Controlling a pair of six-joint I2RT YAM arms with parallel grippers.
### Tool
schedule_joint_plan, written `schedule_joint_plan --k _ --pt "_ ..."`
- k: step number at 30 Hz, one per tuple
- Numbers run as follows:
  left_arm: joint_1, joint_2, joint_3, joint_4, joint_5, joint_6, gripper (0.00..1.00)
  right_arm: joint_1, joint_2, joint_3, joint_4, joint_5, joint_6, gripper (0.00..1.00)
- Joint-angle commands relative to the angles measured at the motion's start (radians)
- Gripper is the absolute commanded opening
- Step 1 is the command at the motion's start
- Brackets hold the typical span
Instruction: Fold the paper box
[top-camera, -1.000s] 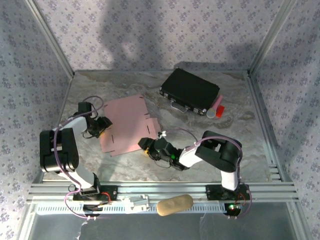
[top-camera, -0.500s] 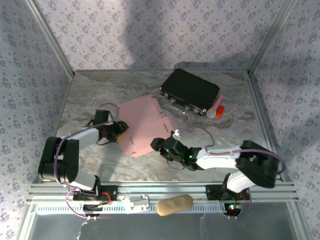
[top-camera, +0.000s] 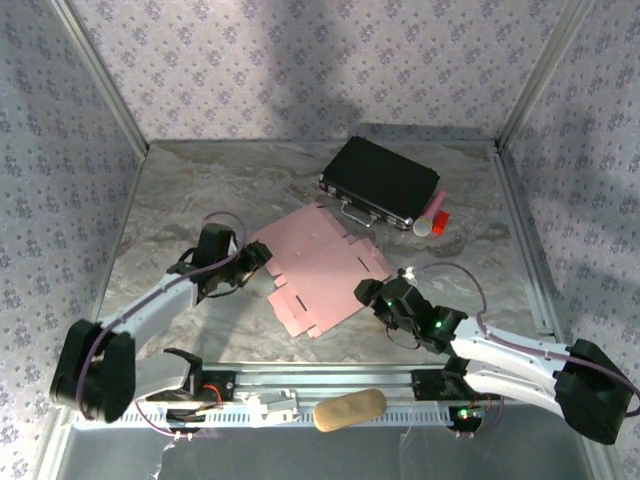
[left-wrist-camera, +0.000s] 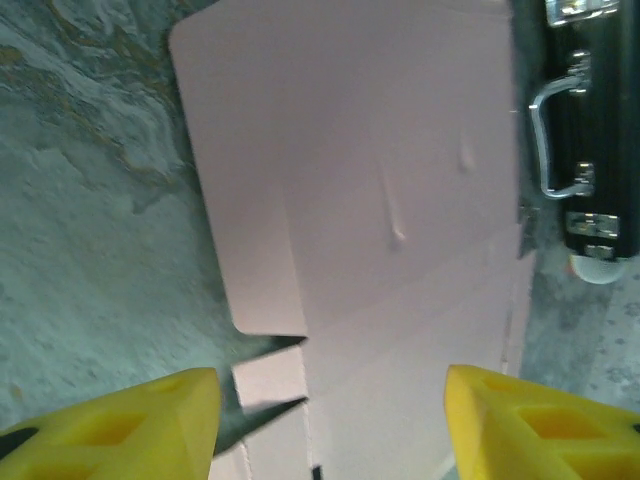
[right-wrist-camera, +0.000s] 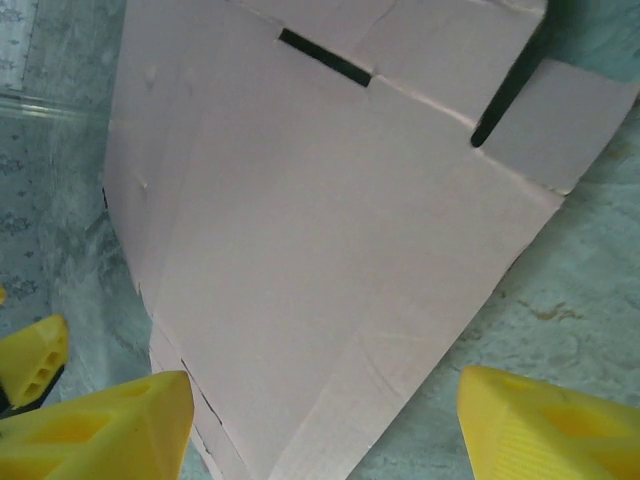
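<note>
Rail, bottom centre: tan oblong lump, hard to identify | left gripper, right gripper: jaws apart, gripping nothing, flanking flat pale pink cardboard paper box mid-frame | beyond: black hard case; blurred pink-red cylinder beside it

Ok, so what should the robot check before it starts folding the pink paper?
1. The paper box lies flat and unfolded on the table: ok.
2. The left gripper is open, at the sheet's left edge: ok.
3. The right gripper is open, at the sheet's right edge: ok.
4. Either gripper touching the sheet: cannot tell.
5. Gap between the sheet and the black case: cannot tell, they look very close.
</note>
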Motion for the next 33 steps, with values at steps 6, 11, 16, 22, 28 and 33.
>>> schedule_joint_plan --k 6,11,16,22,28,33 --pt "-0.059 0.106 -0.016 0.075 0.024 0.039 0.53 -0.030 0.078 -0.030 0.137 -0.112 -0.009 0.71" --pt "-0.107 0.098 -0.049 0.070 -0.015 0.031 0.53 -0.031 0.144 -0.012 0.183 -0.122 -0.009 0.71" --pt "-0.116 0.053 -0.092 0.028 -0.044 0.047 0.53 -0.034 0.203 0.005 0.204 -0.135 -0.013 0.71" --pt "-0.115 0.019 -0.101 -0.033 -0.091 0.156 0.61 -0.035 0.229 0.007 0.207 -0.135 -0.016 0.70" --pt "-0.141 0.139 -0.106 0.072 0.012 0.175 0.65 -0.048 0.274 0.025 0.217 -0.149 -0.027 0.70" --pt "-0.172 0.134 -0.125 0.177 0.057 0.125 0.66 -0.051 0.312 0.042 0.231 -0.157 -0.032 0.70"
